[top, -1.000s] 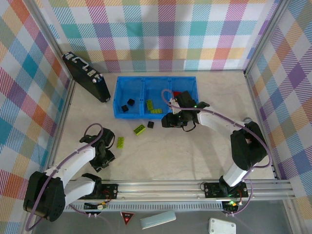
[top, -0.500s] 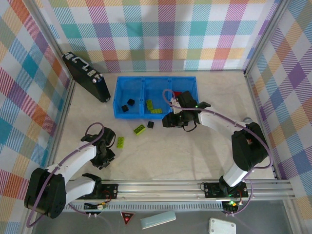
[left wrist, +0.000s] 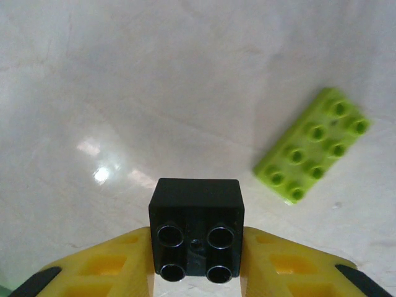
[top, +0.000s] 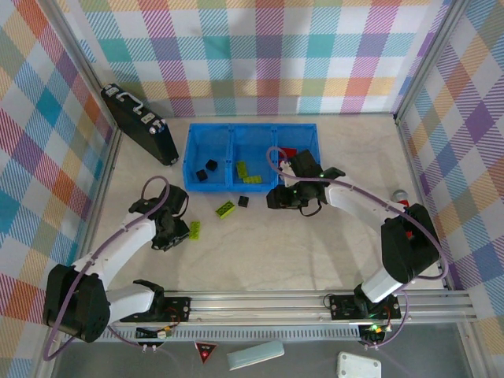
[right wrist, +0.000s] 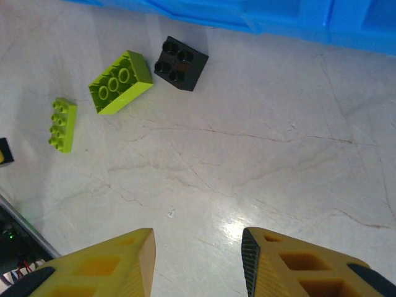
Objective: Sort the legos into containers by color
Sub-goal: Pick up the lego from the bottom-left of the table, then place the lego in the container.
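The left gripper [left wrist: 197,253] clenched a black brick [left wrist: 196,210] between its yellow fingers. A green plate [left wrist: 311,153] lay on the table [top: 299,244] near it. In the blue tray [top: 213,142], black bricks [top: 211,165] lay in the left compartment and green ones [top: 242,168] in the middle. A red one [top: 287,151] in the right compartment was partly hidden by the right arm [top: 354,201]. The right gripper [right wrist: 197,241] was released, with nothing between its fingers. It was near a green brick [right wrist: 120,81] and a black cube [right wrist: 180,62]. The table was pale and marbled, and the walls [top: 260,55] were checked in pastel colours.
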Motion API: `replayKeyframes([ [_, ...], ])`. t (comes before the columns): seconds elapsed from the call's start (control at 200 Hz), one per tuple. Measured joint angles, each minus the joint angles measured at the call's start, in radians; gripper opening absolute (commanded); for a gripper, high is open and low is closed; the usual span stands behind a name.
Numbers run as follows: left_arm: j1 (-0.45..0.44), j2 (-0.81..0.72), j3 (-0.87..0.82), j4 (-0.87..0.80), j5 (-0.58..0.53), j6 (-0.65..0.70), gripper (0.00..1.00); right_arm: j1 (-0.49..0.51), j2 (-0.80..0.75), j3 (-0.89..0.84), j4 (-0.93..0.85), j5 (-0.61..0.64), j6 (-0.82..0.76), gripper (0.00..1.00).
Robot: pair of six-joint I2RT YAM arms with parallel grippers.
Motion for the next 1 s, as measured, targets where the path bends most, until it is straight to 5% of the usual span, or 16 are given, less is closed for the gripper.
replayKeyframes([
  [0.47, 0.0, 0.245, 0.336, 0.001, -0.018, 0.242, 0.36, 0.0, -0.002, 0.0, -0.076, 0.114, 0.068, 0.43],
  [1.0, 0.003, 0.627, 0.674, 0.079, 0.084, 0.466, 0.36, 0.0, -0.092, 0.035, -0.213, 0.224, 0.127, 0.43],
])
